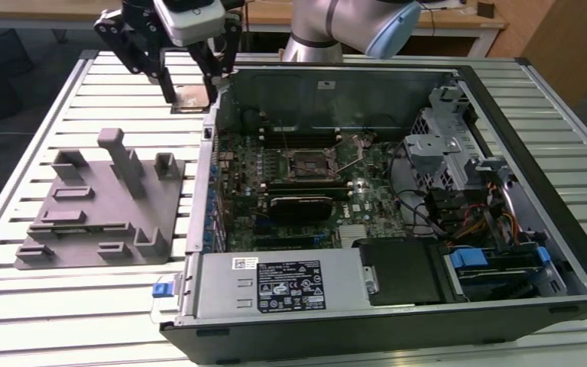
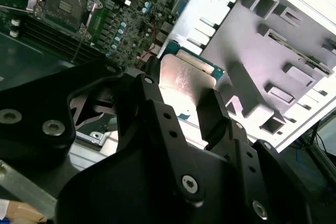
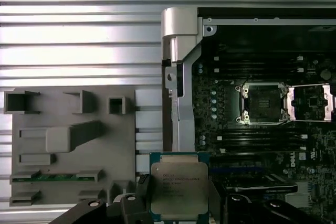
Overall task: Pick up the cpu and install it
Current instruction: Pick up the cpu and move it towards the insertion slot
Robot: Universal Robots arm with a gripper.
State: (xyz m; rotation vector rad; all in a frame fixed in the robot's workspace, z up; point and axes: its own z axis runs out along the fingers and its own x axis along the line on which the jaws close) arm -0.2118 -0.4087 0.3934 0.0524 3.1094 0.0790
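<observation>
While gripper [image 1: 190, 90] clamps cpu [image 3: 178, 184], case wall [image 1: 212, 157] beside, grey holder [image 1: 89, 210] near, socket [image 3: 265, 103] open

At the exterior view's left I see the holder [image 1: 100, 206], computer case [image 1: 396, 191] right of it — cpu [image 1: 192, 97] upper left.

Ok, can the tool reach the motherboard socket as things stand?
Probably yes: the case lies open, the socket has its frame flipped back, and nothing covers it. The tool grips the cpu just outside the case wall.
</observation>
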